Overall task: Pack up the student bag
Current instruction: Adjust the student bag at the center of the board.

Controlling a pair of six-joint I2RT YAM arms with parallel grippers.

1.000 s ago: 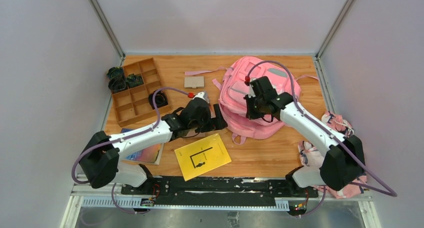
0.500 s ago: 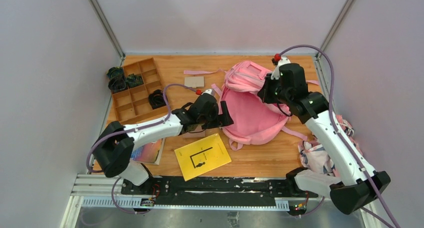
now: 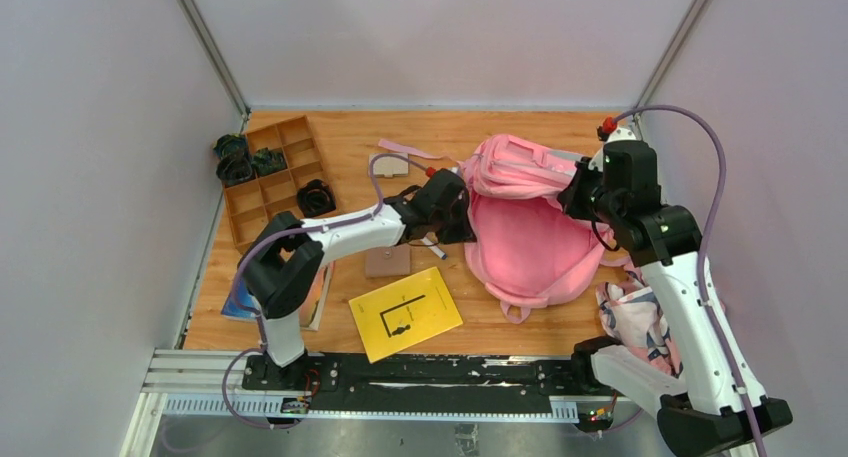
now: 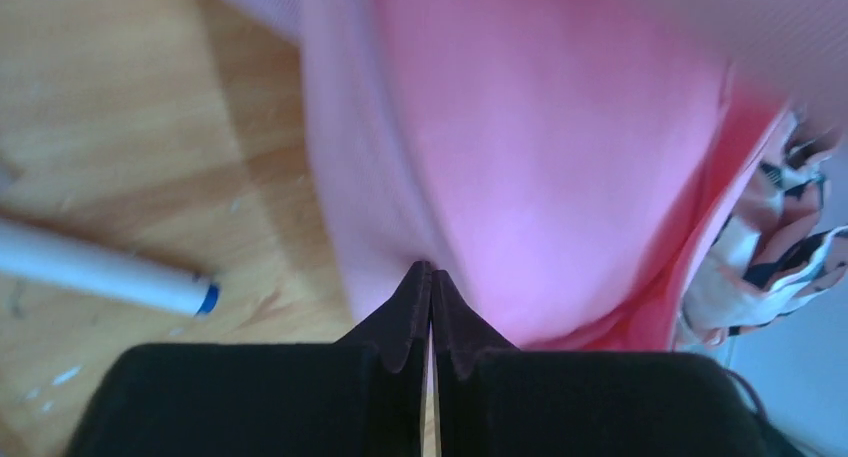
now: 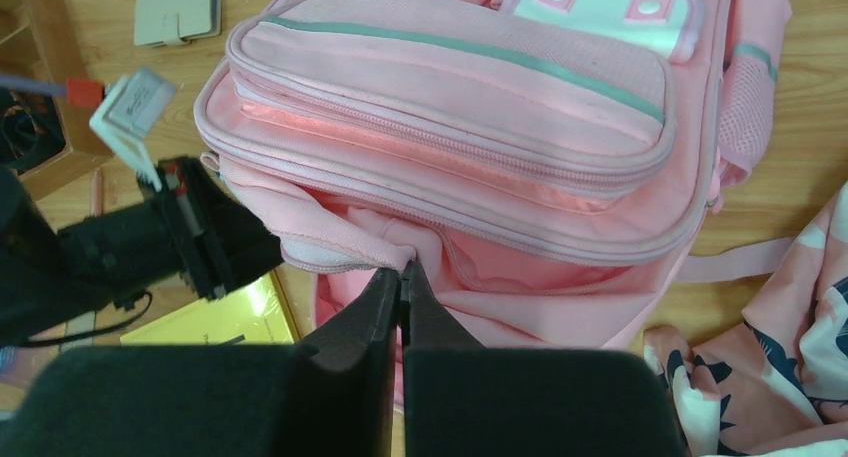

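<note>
The student bag [image 3: 528, 239], a big pink backpack, is held partly raised over the right half of the table, its front pockets [image 5: 450, 87] turned up and its main mouth sagging below them. My right gripper [image 5: 402, 270] is shut on a fold of the bag's opening rim, seen from above at the bag's right side [image 3: 578, 195]. My left gripper [image 4: 431, 273] is shut, its tips just in front of the pink fabric at the bag's left edge [image 3: 468, 217]. Its black body [image 5: 215, 239] shows in the right wrist view.
A yellow booklet [image 3: 405, 312] and a small brown block [image 3: 387, 261] lie near the front. A pen [image 4: 100, 272] lies beside the left gripper. At the back left stand a compartment tray [image 3: 270, 177] and a beige card [image 3: 388, 164]. Patterned cloth [image 3: 635, 322] lies right.
My right gripper has hauled the bag up and to the right. My left gripper travelled right to the bag's left edge and went from open to shut.
</note>
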